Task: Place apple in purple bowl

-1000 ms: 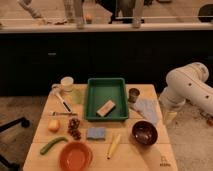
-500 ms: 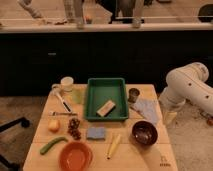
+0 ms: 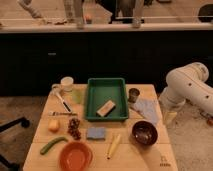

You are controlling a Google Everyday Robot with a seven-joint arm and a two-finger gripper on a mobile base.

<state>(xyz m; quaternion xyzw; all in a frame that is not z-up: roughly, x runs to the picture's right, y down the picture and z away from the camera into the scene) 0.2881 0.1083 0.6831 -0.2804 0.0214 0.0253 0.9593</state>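
Note:
The apple (image 3: 53, 126) is a small yellow-orange fruit on the left side of the wooden table (image 3: 135, 159), next to a dark grape bunch (image 3: 75, 128). The purple bowl (image 3: 145, 132) is dark and glossy and stands empty on the right side of the table. My white arm (image 3: 186, 87) hangs beyond the table's right edge. The gripper (image 3: 170, 117) points down beside that edge, just right of the purple bowl and far from the apple.
A green tray (image 3: 120, 86) holding a tan block (image 3: 106, 108) stands mid-table. An orange bowl (image 3: 76, 156), a banana (image 3: 113, 146), a blue sponge (image 3: 96, 133) and a green vegetable (image 3: 52, 145) lie at the front. A white cup (image 3: 66, 82), a metal cup (image 3: 133, 94) and a cloth (image 3: 147, 107) lie behind.

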